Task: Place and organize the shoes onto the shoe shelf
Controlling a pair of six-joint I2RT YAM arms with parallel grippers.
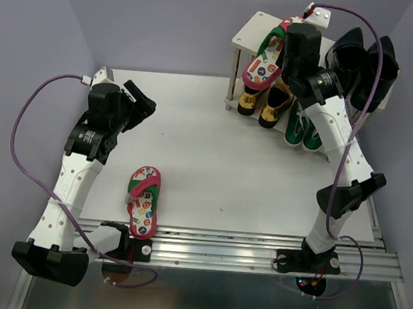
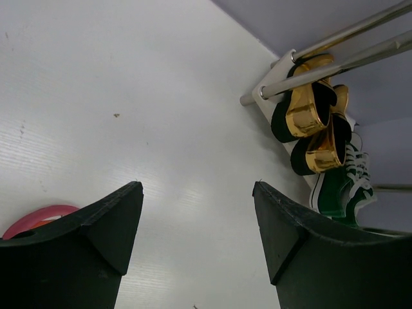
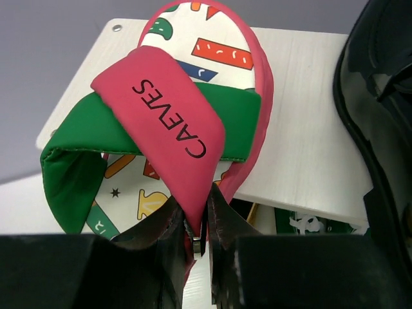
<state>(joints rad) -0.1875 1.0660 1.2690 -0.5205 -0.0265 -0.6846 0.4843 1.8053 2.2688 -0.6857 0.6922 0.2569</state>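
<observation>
Clearly, the right gripper (image 3: 198,237) pinches the red strap (image 3: 170,109), printed seemingly "CAEVES", of a flip-flop (image 3: 219,48) over the shoe shelf (image 3: 309,154); the left gripper (image 2: 197,199) gapes above the table (image 2: 129,96), near the other flip-flop (image 1: 144,200).

Shelf board (image 3: 309,96): pale, matt, faint wood grain noted. Shelf rods (image 2: 347,35): polished metal. Gold loafers (image 2: 309,116): mirror-bright metallic sheen. Black boots (image 3: 380,116): mostly matt finish recorded. Flip-flop (image 3: 174,116) straps: smooth, matt, stitched green edge seen. Green sneakers (image 2: 336,193): matt canvas. Table (image 2: 129,96): white, matt, finely ribbed.
</observation>
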